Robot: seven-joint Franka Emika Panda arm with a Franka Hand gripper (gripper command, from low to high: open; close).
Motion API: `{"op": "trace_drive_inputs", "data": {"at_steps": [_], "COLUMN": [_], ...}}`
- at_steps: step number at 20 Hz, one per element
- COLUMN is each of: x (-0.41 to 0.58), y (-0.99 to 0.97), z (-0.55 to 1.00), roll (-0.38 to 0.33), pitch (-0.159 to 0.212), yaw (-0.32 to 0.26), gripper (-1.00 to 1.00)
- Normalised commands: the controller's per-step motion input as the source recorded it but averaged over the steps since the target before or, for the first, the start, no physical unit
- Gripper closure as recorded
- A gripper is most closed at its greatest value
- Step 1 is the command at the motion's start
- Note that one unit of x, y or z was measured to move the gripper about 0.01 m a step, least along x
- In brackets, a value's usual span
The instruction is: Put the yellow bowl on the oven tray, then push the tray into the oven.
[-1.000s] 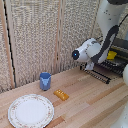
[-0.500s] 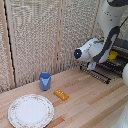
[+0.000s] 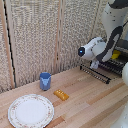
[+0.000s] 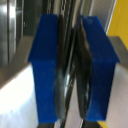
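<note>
With its blue fingers (image 4: 47, 70) pinched on the baking sheet (image 3: 100, 74) rim, the yellow dish (image 3: 116, 55) apparently riding at far right, a crooked push could jam the sheet.

White arm bent low at exterior view's right, bulky end effector (image 4: 70, 70) reaching in, blue fingers (image 4: 47, 70) pinched nearly together on thin dark edge.

You are looking across a light wooden plank tabletop (image 3: 90, 100) toward a far wall of pale beige woven-reed screen panels (image 3: 37, 40), split by vertical wooden posts (image 3: 61, 35), all under soft, even light.
</note>
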Motion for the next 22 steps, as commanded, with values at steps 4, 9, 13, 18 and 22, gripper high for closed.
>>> {"op": "trace_drive_inputs", "data": {"at_steps": [4,9,13,18,22], "x": [0.332,0.185,0.019,-0.128,-0.155], "y": [-1.0,-0.83,-0.36,0.21,0.62], "z": [0.35,0.17,0.15,0.21,0.17], "roll": [0.112,0.131,0.14,0.077,0.071], "pitch": [-0.076,-0.046,-0.063,-0.079,-0.012], "yaw": [0.0,0.008,0.004,-0.048,-0.108], "gripper": [1.0,1.0,-1.0,-1.0,-1.0]}}
